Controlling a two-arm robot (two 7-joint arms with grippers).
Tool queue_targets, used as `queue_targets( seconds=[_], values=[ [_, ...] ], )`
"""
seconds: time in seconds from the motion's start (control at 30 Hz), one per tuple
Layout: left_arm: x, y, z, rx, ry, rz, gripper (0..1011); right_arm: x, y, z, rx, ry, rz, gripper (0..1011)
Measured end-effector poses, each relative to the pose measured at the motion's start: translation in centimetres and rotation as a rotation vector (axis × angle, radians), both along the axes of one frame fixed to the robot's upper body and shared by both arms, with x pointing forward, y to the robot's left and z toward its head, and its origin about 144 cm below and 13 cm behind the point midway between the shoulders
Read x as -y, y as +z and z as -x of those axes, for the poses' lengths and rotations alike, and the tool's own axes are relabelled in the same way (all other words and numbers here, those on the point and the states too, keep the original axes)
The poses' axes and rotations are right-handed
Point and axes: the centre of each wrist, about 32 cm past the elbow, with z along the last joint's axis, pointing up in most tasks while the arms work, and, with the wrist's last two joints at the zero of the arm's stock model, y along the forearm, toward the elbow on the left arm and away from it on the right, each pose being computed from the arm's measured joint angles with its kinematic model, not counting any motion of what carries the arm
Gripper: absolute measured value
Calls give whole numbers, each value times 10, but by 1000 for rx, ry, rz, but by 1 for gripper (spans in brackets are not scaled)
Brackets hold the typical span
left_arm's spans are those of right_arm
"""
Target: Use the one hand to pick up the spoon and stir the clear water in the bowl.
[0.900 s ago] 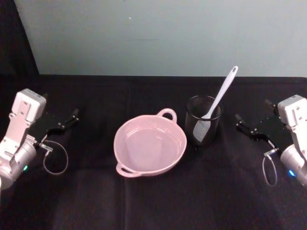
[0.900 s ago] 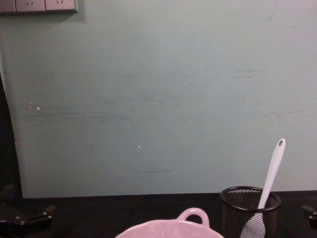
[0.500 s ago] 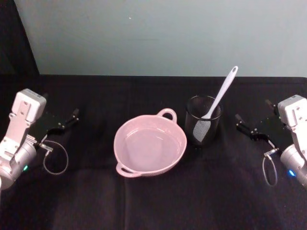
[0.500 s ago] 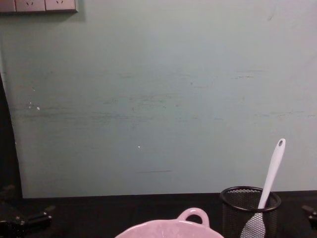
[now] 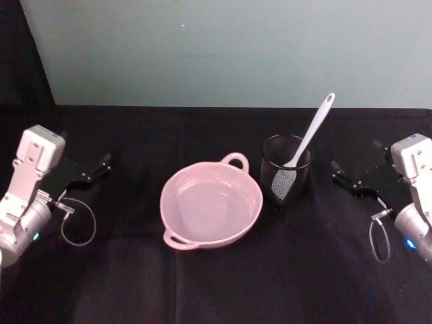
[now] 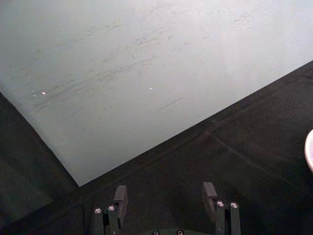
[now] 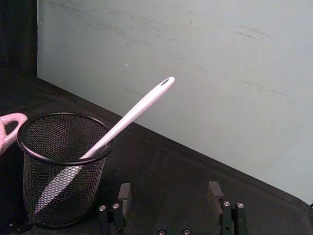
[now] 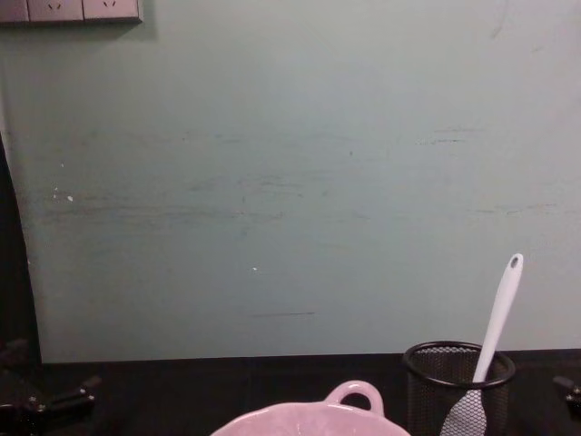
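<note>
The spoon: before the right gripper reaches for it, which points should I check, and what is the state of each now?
1. Right gripper open and empty, right of the mesh cup: ok.
2. Spoon handle sticks out free above the cup's rim: ok.
3. Spoon grasped: not ok, not yet touched.
4. Bowl upright, just left of the cup: ok.
5. Bowl filled: cannot tell.
6. Left gripper parked at the far left, open: ok.

- soft, even light from above; the pale wall (image 8: 290, 182) is the brightest area in every view.
- the black cloth (image 5: 216, 283) stays very dark, swallowing shadows.
- a faint sheen lies on the water in the bowl (image 5: 172, 192).
</note>
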Motion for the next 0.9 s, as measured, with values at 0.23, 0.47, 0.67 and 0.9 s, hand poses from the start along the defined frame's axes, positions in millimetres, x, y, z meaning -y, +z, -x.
queue_targets(
  seconds=[0.23, 0.47, 0.67, 0.9],
  values=[
    [0, 0, 0, 0, 0, 0, 1011, 0, 0, 1, 5, 1, -1, 1003],
    [0, 0, 0, 0, 0, 0, 1011, 11, 13, 11, 19, 22, -91, 1002],
    [0, 0, 0, 0, 0, 0, 1011, 22, 29, 10, -87, 57, -263, 1003],
    [0, 0, 0, 0, 0, 0, 1011, 31, 47, -3, -270, 127, -506, 1002]
  ],
)
